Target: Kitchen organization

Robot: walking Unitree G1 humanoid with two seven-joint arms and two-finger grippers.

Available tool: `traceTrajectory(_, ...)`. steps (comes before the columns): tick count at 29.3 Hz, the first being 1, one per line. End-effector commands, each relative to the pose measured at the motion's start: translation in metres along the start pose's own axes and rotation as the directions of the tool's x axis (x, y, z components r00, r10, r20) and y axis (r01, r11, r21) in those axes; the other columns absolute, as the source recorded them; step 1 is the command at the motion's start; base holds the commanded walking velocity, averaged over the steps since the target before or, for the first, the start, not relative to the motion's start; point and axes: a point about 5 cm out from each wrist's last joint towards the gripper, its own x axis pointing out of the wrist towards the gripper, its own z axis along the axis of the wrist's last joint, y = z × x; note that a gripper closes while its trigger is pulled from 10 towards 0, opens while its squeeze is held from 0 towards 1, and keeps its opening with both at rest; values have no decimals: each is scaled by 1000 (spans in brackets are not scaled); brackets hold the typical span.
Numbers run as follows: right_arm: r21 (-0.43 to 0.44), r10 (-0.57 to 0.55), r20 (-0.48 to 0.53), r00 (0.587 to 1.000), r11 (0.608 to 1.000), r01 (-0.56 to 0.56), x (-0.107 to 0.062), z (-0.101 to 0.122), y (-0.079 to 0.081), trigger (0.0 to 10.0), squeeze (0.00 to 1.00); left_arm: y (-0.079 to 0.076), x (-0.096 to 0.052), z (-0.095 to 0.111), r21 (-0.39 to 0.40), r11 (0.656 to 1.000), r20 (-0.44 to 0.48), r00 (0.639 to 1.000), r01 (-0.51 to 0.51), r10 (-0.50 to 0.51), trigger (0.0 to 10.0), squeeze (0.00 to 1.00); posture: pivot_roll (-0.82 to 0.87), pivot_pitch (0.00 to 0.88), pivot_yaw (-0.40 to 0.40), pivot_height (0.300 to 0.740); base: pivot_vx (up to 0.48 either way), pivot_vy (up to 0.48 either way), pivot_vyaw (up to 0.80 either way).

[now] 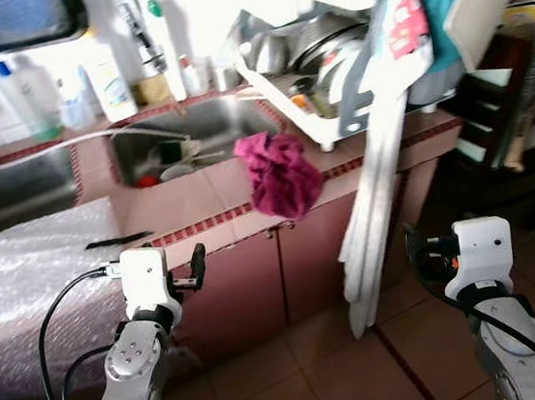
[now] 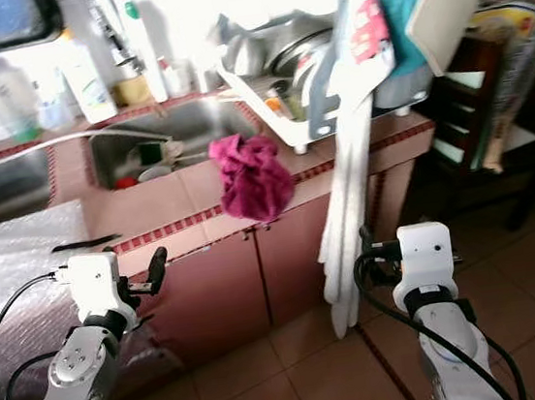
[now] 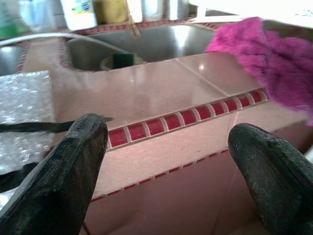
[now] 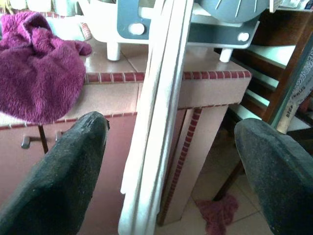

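— Pink tiled counter point(image 1: 189, 195) ahead, its red trim running along the front edge. What are you going for?

— My guess is the magenta cloth point(image 1: 279, 174). It sits bunched on the counter's front edge, just right of the sink point(image 1: 191, 131) and beside the white dish rack point(image 1: 323, 135), with its lower folds hanging over the trim above the cabinet doors point(image 1: 259, 289).

— Which arm is closer?

— Both hang just above counter height. My left gripper point(image 1: 186, 268) is in front of the edge, left of the cloth; my right gripper point(image 1: 425, 249) is at about the same height and right of it, with tall white boards point(image 1: 375, 197) leaning against the counter between it and the cloth. So I judge the left has the clearer path: forward and to the right.

— Are your fingers ready?

— Both sets are spread wide and hold nothing; the left wrist view shows the left fingers point(image 3: 63, 171) parted.

— How does the cloth lie?

— It is a crumpled heap, no clear point; its length runs roughly from the counter top down over the edge.

— Anything else near?

— A thin dark utensil point(image 1: 116, 241) lies on the counter edge left of the cloth, by bubble wrap point(image 1: 33, 277).
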Motion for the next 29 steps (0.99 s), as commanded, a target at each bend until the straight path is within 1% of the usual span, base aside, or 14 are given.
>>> traceTrajectory(1, 3, -10, 0, 1000, 1000, 10, 0, 2, -2, 10000, 0, -1, 3, 2, 7, 1000, 5, 1000, 1, -1, 10000, 0, -80, 0, 39, 740, 0, 0, 0)
traceTrajectory(8, 9, -12, -2, 1000, 1000, 12, 2, 1, -2, 10000, 0, 0, 5, 0, 5, 1000, -7, 1000, -1, 1, 10000, 0, -67, 0, 41, 740, 0, 0, 0)
traceTrajectory(10, 12, -7, 2, 1000, 1000, 7, 4, 1, -1, 10000, 0, 1, 4, -2, -11, 1000, -17, 1000, -1, 1, 10000, 0, -60, 0, 42, 740, 0, 0, 0)
traceTrajectory(11, 18, -1, 7, 1000, 1000, 1, 6, 2, 1, 10000, 0, 2, 4, -2, -16, 1000, -22, 1000, -4, 3, 10000, 0, -60, 0, 42, 740, 0, 0, 0)
traceTrajectory(12, 14, 18, 16, 1000, 1000, -18, 9, 3, 6, 10000, 0, 5, 3, -4, -5, 1000, -35, 999, -6, 6, 10000, 0, -41, 0, 38, 740, 0, 0, 0)
traceTrajectory(15, 2, 49, 22, 999, 999, -50, 14, 3, 11, 10000, 0, 10, -1, -6, 7, 1000, -38, 999, -6, 6, 10000, 0, -28, 0, 27, 740, 0, 0, 0)
traceTrajectory(21, -11, 52, 31, 998, 999, -52, 21, 6, 8, 10000, 0, 14, -4, -11, 14, 1000, -47, 999, -23, 23, 10000, 0, -23, 0, 14, 740, 0, 0, 0)
traceTrajectory(23, -12, 52, 31, 998, 999, -51, 22, 5, 7, 10000, 0, 13, -4, -12, 18, 999, -45, 999, -27, 28, 10000, 0, -22, 0, 11, 740, 0, 0, 0)
traceTrajectory(26, -8, 50, 27, 998, 999, -50, 20, 2, 9, 10000, 0, 10, -4, -15, 49, 998, -33, 999, -28, 29, 10000, 0, -23, 0, 8, 740, 0, 0, 0)
traceTrajectory(29, -2, 50, 23, 998, 999, -50, 22, 0, 11, 10000, 0, 5, 1, -15, 31, 999, -33, 999, -22, 23, 10000, 0, -15, 0, 0, 740, 0, 0, 0)
